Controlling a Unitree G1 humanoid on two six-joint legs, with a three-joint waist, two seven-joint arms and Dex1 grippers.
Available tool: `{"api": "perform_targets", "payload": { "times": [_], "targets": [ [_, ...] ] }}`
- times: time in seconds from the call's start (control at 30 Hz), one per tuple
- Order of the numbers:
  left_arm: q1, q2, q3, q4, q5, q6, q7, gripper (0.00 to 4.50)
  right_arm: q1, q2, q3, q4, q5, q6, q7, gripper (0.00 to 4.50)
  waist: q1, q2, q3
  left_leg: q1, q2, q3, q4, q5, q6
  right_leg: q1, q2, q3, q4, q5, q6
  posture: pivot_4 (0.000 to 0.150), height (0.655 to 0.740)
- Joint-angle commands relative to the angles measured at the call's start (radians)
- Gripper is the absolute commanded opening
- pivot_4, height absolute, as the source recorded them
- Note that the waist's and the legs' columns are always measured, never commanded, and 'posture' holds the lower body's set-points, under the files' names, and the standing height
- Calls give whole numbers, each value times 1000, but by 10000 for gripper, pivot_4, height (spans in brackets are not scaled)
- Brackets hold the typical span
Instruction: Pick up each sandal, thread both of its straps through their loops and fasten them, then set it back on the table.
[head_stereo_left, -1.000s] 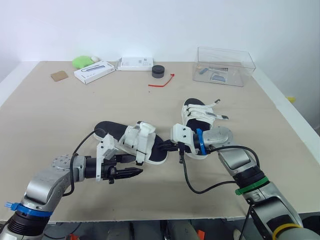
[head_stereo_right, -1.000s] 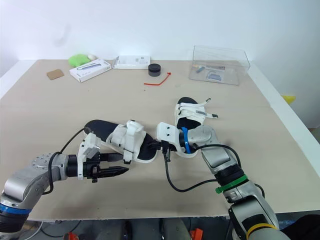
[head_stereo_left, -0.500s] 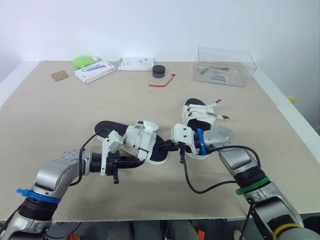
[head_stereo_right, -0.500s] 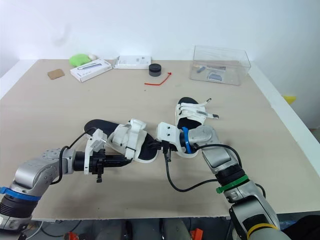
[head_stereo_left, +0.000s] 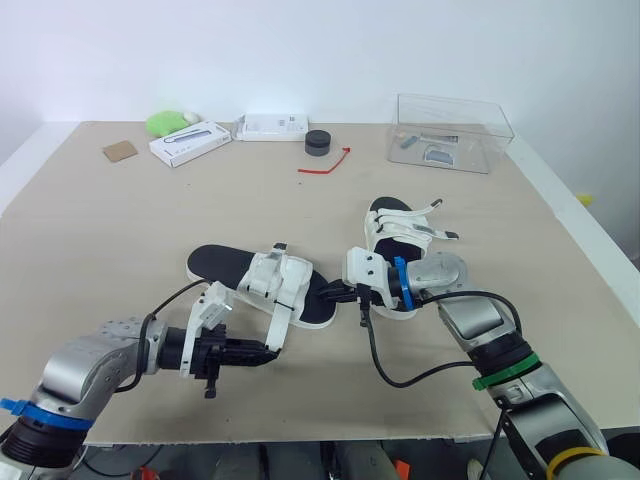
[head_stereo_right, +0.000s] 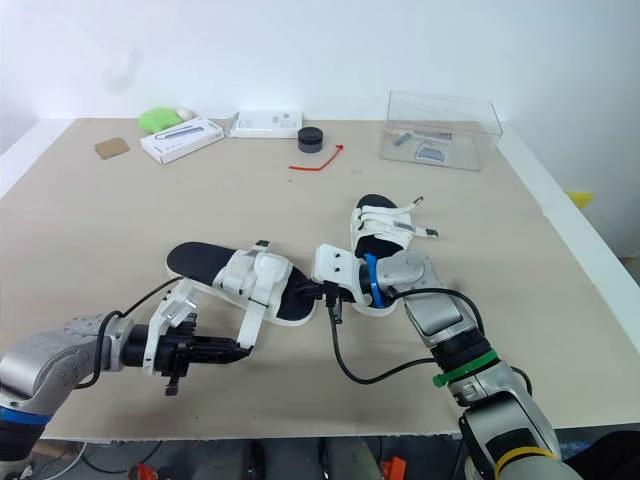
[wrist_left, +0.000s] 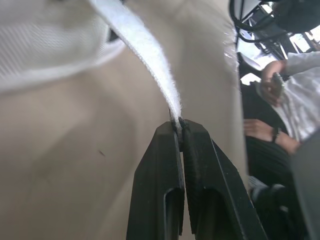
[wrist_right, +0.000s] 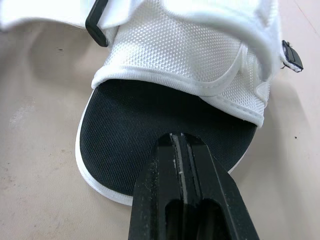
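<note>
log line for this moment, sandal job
step: fastening | left gripper: shut on strap | right gripper: shut, tip at sole of sandal | other sandal: on table

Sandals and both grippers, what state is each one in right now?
Near sandal: flat on the table, one strap pulled out, unfastened.
Far sandal: flat on the table, strap ends sticking out loose.
Left gripper: jaws shut on the strap's tip.
Right gripper: jaws shut, at the near sandal's toe end.
</note>
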Motion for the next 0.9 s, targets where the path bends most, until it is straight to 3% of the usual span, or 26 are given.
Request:
{"api": "perform_targets", "payload": {
  "times": [0.03, 0.27, 0.67, 0.8, 0.9],
  "targets": [
    [32, 24, 65, -57, -63, 33, 0, 532, 6, -1, 13, -3, -12, 3, 8, 0, 0, 0, 0, 0, 0, 0, 0, 0, 0, 0, 0, 0, 0, 0, 0, 1500, 7400],
    [129, 38, 113, -158, -149, 82, 35, 532, -7, 4, 11, 25, -18, -12, 7, 0, 0, 0, 0, 0, 1, 0, 0, 0, 0, 0, -1, 0, 0, 0, 0, 1500, 7400],
    [197, 43, 109, -190, -111, 22, 89, 532, -15, 8, 14, 48, -21, -34, 11, 0, 0, 0, 0, 1, 1, 0, -1, 0, 0, 0, -1, -1, 0, -1, -2, 1500, 7400],
    [192, 68, 40, -204, 65, -195, 22, 14009, -14, 9, 16, 44, -20, -33, 15, 0, 0, 0, 0, 1, 0, 0, -1, 0, 0, 0, -1, -1, 0, -1, -2, 1500, 7400],
    [195, 68, 10, -192, 162, -348, -10, 29187, -11, 9, 17, 43, -21, -34, 16, 0, 0, 0, 0, 1, 0, 0, -1, 0, 0, 0, -2, -1, 0, -1, -3, 1500, 7400]
  ]
}}
